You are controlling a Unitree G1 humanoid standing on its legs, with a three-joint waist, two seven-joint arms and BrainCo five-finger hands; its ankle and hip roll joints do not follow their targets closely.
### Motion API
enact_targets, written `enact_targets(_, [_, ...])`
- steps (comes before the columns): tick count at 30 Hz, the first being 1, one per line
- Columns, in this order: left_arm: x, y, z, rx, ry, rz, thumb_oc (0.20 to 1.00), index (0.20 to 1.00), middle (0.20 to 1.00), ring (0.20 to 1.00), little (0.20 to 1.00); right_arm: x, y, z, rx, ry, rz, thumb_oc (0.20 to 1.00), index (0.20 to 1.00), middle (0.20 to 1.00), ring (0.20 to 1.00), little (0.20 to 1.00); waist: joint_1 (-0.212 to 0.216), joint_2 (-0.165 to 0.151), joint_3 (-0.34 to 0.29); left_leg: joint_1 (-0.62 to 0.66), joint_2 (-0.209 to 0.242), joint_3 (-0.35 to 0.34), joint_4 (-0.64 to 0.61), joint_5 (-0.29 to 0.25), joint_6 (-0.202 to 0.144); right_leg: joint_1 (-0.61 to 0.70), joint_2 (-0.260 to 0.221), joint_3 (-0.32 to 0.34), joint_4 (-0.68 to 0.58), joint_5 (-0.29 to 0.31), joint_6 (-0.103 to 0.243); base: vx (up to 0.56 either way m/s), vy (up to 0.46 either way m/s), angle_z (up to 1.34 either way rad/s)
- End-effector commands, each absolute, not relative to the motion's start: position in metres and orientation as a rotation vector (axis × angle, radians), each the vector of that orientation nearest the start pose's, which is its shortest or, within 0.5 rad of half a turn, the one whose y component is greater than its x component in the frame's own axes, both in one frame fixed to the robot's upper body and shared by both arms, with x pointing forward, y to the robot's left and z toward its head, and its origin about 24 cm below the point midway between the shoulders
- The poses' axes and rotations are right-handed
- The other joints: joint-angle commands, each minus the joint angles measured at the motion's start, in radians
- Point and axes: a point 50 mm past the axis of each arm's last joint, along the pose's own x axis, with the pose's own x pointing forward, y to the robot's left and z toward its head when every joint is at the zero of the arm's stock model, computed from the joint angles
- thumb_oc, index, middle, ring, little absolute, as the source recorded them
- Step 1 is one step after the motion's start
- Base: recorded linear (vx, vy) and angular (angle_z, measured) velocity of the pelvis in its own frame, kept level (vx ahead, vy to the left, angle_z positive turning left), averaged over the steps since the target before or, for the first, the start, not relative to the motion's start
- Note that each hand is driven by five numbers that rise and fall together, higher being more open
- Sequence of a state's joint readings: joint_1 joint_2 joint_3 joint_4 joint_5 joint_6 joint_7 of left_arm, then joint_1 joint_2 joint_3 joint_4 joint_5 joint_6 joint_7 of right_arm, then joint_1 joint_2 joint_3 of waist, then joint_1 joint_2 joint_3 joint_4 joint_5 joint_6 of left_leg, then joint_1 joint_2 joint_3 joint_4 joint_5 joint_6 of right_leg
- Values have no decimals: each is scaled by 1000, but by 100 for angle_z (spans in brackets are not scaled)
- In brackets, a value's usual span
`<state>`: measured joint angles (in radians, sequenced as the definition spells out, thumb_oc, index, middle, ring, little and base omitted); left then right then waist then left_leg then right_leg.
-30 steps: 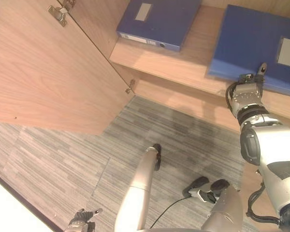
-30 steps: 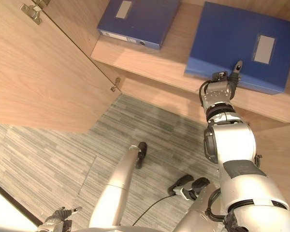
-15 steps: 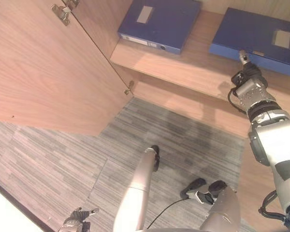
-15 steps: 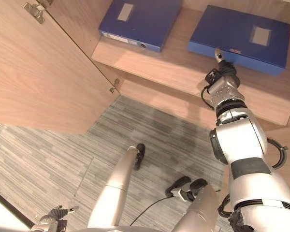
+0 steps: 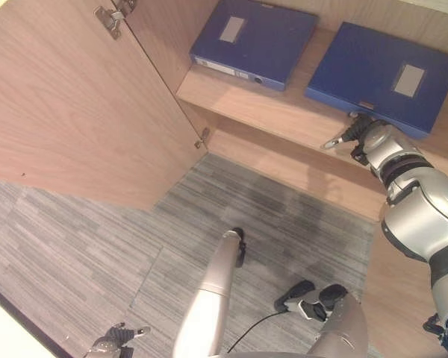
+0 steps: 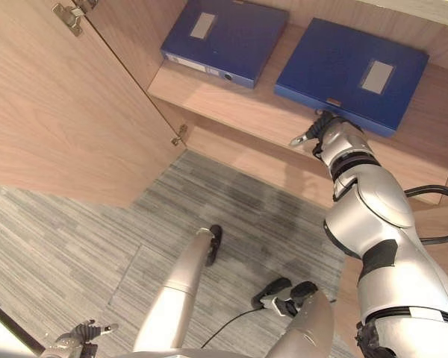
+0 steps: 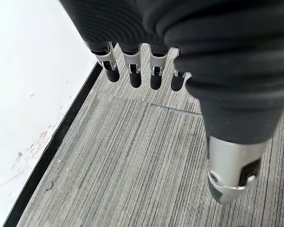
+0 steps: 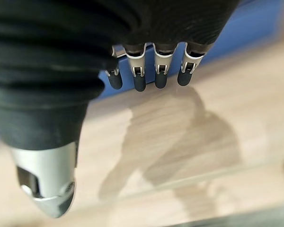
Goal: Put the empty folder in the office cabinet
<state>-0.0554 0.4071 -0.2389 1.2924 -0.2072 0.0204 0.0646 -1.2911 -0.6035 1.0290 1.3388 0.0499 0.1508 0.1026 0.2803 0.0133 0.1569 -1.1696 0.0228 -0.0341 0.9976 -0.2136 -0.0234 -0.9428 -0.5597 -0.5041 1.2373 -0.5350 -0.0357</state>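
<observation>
The blue folder (image 5: 381, 78) lies flat on the right of the wooden cabinet shelf (image 5: 284, 112). My right hand (image 5: 361, 134) is at the folder's front edge, above the shelf board. In the right wrist view its fingers (image 8: 139, 78) are straight, their tips by the blue folder (image 8: 255, 23), and the thumb (image 8: 47, 189) sticks out apart; it holds nothing. My left hand (image 5: 108, 345) hangs low over the carpet at the lower left, its fingers (image 7: 132, 71) straight and empty.
A second blue folder (image 5: 254, 41) lies on the left of the same shelf. The open cabinet door (image 5: 75, 104) stands out to the left, with hinges at its inner edge. Grey striped carpet (image 5: 97, 246) covers the floor below the shelf.
The blue folder has shifted on the shelf. My right hand followed it and has turned, its thumb now pointing left. The camera shifted slightly.
</observation>
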Motion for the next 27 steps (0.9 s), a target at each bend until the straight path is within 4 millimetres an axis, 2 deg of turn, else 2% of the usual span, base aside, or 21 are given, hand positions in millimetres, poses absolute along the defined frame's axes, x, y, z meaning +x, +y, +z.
enact_targets(1, [69,330,-132,426,1322,289,1000,1000,1000,1000,1000,412,-261,196,-1355,435,2,1000,1000,1000,1000,1000,20,-21,68,72,52,-18,-70,-64,10,60,1,98,-179,149,71,-24,27,-4])
enact_targets(3, [70,330,-132,422,1320,287,1000,1000,1000,1000,1000,412,-258,191,-1380,445,31,1000,1000,1000,1000,1000,18,-19,69,75,54,-17,-75,-62,10,64,1,95,-186,154,73,-29,26,-6])
enact_targets(5, [72,325,-134,402,1312,275,1000,1000,1000,1000,1000,411,-252,174,-1421,465,102,1000,1000,1000,1000,1000,16,-17,73,89,53,-13,-96,-55,10,78,-1,88,-206,167,80,-41,24,-4])
enact_targets(6, [73,322,-135,395,1308,265,1000,1000,1000,1000,1000,408,-253,162,-1413,496,118,1000,1000,1000,1000,1000,16,-17,75,99,53,-12,-108,-51,10,87,0,84,-219,174,83,-21,-1,-7])
enact_targets(7, [73,323,-135,396,1308,266,1000,1000,1000,1000,1000,408,-253,162,-1412,497,118,1000,1000,1000,1000,1000,16,-17,75,102,53,-13,-110,-50,10,90,1,83,-221,175,84,-31,-4,-9])
enact_targets(9, [74,319,-136,398,1304,254,1000,1000,1000,1000,1000,403,-255,141,-1412,552,146,1000,1000,1000,1000,1000,18,-16,81,133,55,-10,-143,-39,10,119,3,70,-252,193,93,-40,-15,-9])
enact_targets(10, [78,317,-137,409,1297,237,1000,1000,1000,1000,1000,395,-257,117,-1401,609,172,1000,1000,1000,1000,1000,23,-17,86,173,55,-9,-188,-23,7,163,11,49,-297,215,104,-38,-35,-7])
enact_targets(13, [85,316,-135,441,1285,212,1000,1000,1000,1000,1000,385,-259,91,-1411,689,191,1000,1000,1000,1000,1000,33,-21,91,266,53,-7,-296,18,-2,257,37,10,-406,264,129,-25,-45,1])
enact_targets(14, [85,316,-135,441,1285,212,1000,1000,1000,1000,1000,385,-259,91,-1411,689,191,1000,1000,1000,1000,1000,33,-20,92,268,53,-8,-297,18,-2,260,38,9,-408,265,129,9,-58,2])
enact_targets(16, [86,316,-135,467,1289,192,1000,1000,1000,1000,1000,376,-269,75,-1451,760,191,1000,1000,1000,1000,1000,37,-37,88,396,51,-8,-431,68,-14,383,82,-34,-538,317,150,30,-71,9])
enact_targets(19, [76,321,-136,490,1333,190,1000,1000,1000,1000,1000,365,-283,64,-1457,817,175,1000,1000,1000,1000,1000,34,-51,85,532,52,-6,-543,100,-24,522,121,-60,-657,356,163,57,-41,6])
enact_targets(20, [67,325,-135,494,1365,201,1000,1000,1000,1000,1000,359,-285,55,-1452,815,213,1000,1000,1000,1000,1000,13,-66,77,614,59,8,-605,116,-32,596,150,-61,-733,383,169,64,-19,-7])
enact_targets(23, [62,326,-136,490,1385,208,1000,1000,1000,1000,1000,359,-279,53,-1456,789,248,1000,1000,1000,1000,1000,1,-72,77,671,67,20,-650,129,-38,645,172,-63,-785,405,174,33,21,-26])
enact_targets(24, [55,319,-140,443,1416,202,1000,1000,1000,1000,1000,364,-255,53,-1461,660,363,1000,1000,1000,1000,1000,-55,-88,56,792,89,62,-756,164,-48,729,216,-57,-900,447,185,82,84,-44])
enact_targets(25, [56,302,-148,389,1423,164,1000,1000,1000,1000,1000,355,-229,47,-1399,541,504,1000,1000,1000,1000,1000,-105,-94,31,879,112,96,-850,200,-54,786,248,-55,-993,477,193,101,87,-50])
enact_targets(27, [52,295,-151,379,1438,134,1000,1000,1000,1000,1000,340,-224,47,-1317,488,570,1000,1000,1000,1000,1000,-136,-88,-4,959,124,130,-947,244,-72,846,289,-58,-1094,511,200,65,19,-105])
